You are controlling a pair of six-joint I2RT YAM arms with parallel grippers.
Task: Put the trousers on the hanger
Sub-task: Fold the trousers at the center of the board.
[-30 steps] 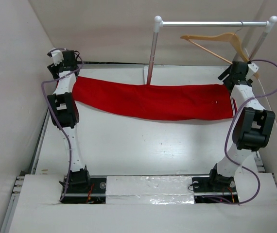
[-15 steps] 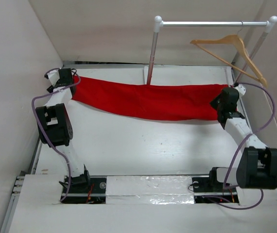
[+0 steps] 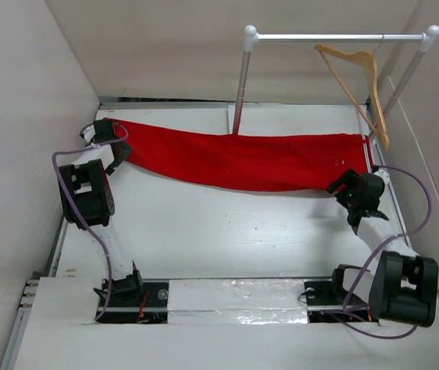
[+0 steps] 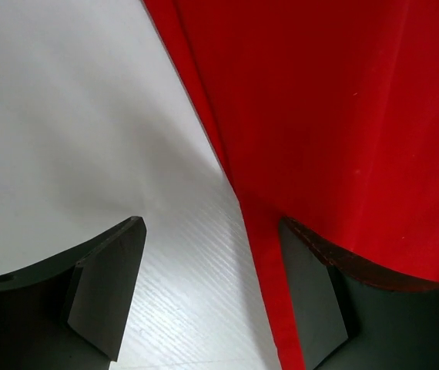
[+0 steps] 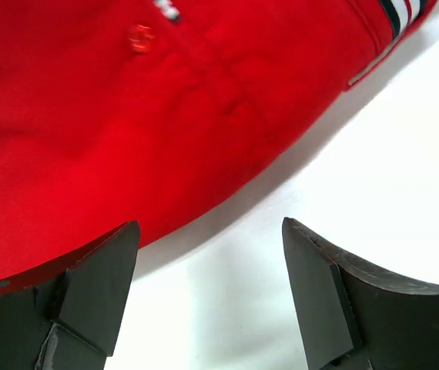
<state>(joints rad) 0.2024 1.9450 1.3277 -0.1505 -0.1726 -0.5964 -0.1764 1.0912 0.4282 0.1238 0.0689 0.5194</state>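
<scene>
The red trousers (image 3: 242,160) lie flat across the back of the table, striped waistband (image 3: 369,156) at the right end, leg ends at the left. The tan wooden hanger (image 3: 358,81) hangs by its hook from the rail, at its right end. My left gripper (image 3: 110,140) is open and empty over the leg ends; the wrist view shows the red cloth (image 4: 335,116) edge reaching between its fingers (image 4: 104,277), with one finger over the cloth. My right gripper (image 3: 344,187) is open and empty just in front of the waistband corner (image 5: 127,116).
The white-and-silver clothes rail (image 3: 335,36) stands at the back, its left post (image 3: 242,85) rising just behind the trousers. White walls close in on the left (image 3: 19,116) and right. Both arm bases sit on a taped strip (image 3: 235,297) at the near edge.
The trousers still lie flat and both grippers are still open. The right arm has drawn back toward the near side, the left gripper moved well across and down. The hanger has swung round on the rail.
</scene>
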